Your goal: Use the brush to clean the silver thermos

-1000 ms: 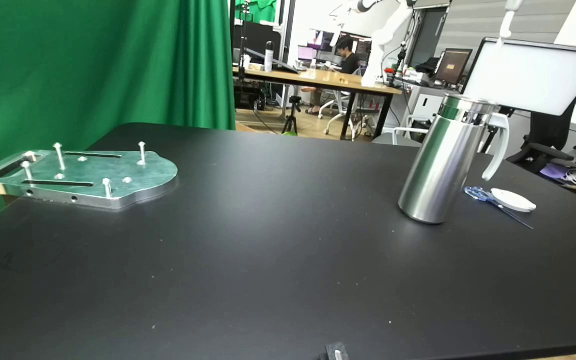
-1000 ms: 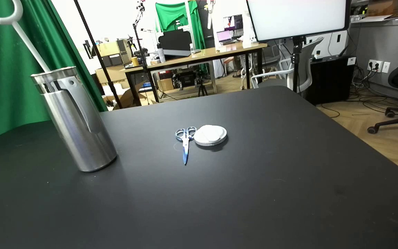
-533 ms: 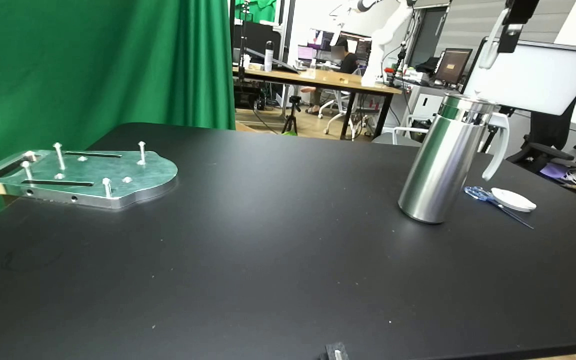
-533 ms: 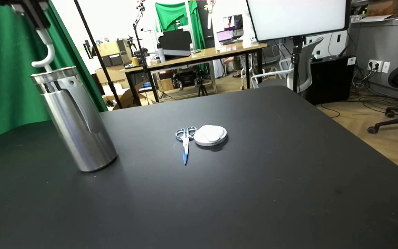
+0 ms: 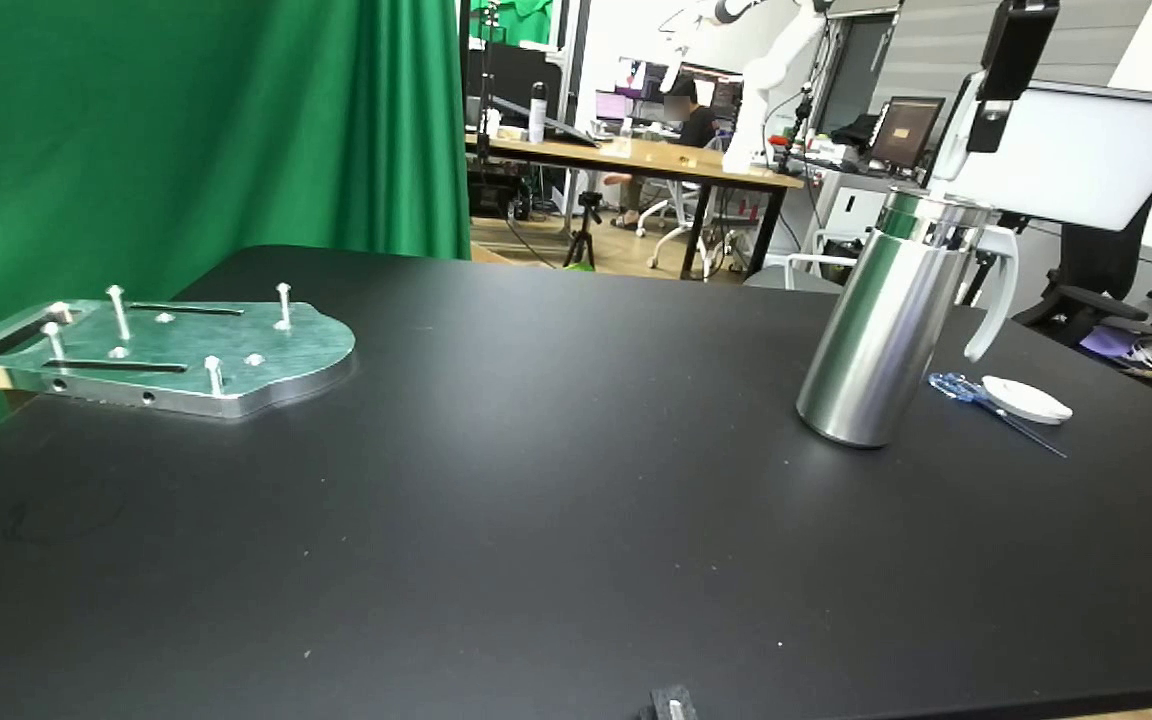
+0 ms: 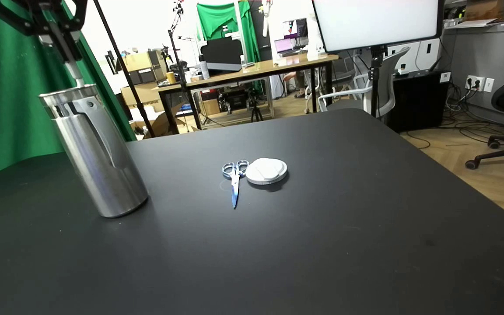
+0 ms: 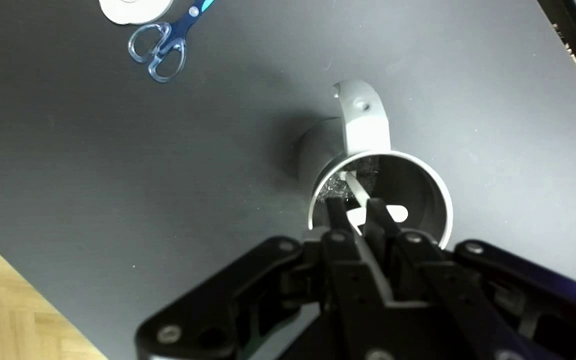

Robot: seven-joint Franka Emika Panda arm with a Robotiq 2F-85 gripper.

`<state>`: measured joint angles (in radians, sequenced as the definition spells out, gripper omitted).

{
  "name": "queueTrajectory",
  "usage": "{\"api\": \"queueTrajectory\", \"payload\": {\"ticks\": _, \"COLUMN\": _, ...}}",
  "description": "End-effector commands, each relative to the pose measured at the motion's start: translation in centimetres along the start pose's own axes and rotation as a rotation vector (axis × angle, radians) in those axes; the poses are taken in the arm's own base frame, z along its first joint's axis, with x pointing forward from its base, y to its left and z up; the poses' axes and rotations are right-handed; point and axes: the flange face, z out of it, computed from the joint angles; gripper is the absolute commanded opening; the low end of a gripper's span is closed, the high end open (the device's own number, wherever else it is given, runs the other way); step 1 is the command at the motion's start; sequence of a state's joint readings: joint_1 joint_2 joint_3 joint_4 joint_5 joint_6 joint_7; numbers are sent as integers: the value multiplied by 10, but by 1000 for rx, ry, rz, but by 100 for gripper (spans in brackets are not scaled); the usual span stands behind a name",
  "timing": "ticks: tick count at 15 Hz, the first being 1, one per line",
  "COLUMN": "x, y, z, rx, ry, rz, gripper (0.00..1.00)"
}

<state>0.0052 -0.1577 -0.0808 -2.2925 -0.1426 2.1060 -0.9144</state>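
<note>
1. Wrist view: gripper pinched on the white brush. Silver thermos lies straight out beyond the fingertips, open mouth toward them; its long axis runs away from the hand, brush shaft going in roughly along it. White hook within the rim outline. My read: scrubbing under way; next stroke should hold that axis.

2. In an exterior view: silver thermos below the hand, a short straight length of brush between fingertips and rim. Half a second ago the hook showed above the rim; now out of sight.

3. In an exterior view: silver thermos below the hand, on its base, unmoved. Fingers lower than half a second ago; going deeper probably risks knocking the rim.
</note>
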Motion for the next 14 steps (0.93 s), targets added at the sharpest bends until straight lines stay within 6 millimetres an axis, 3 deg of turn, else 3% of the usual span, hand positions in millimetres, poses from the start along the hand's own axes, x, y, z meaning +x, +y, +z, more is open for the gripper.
{"api": "queueTrajectory", "payload": {"ticks": 1, "x": -4, "y": -7, "z": -31, "rx": -37, "ry": 15, "rz": 8, "gripper": 4}}
{"api": "queueTrajectory", "payload": {"ticks": 10, "x": -18, "y": -30, "z": -93, "rx": -114, "ry": 54, "rz": 1, "gripper": 4}}
{"api": "queueTrajectory", "payload": {"ticks": 14, "x": -21, "y": -30, "z": -100, "rx": -136, "ry": 67, "rz": 5, "gripper": 4}}
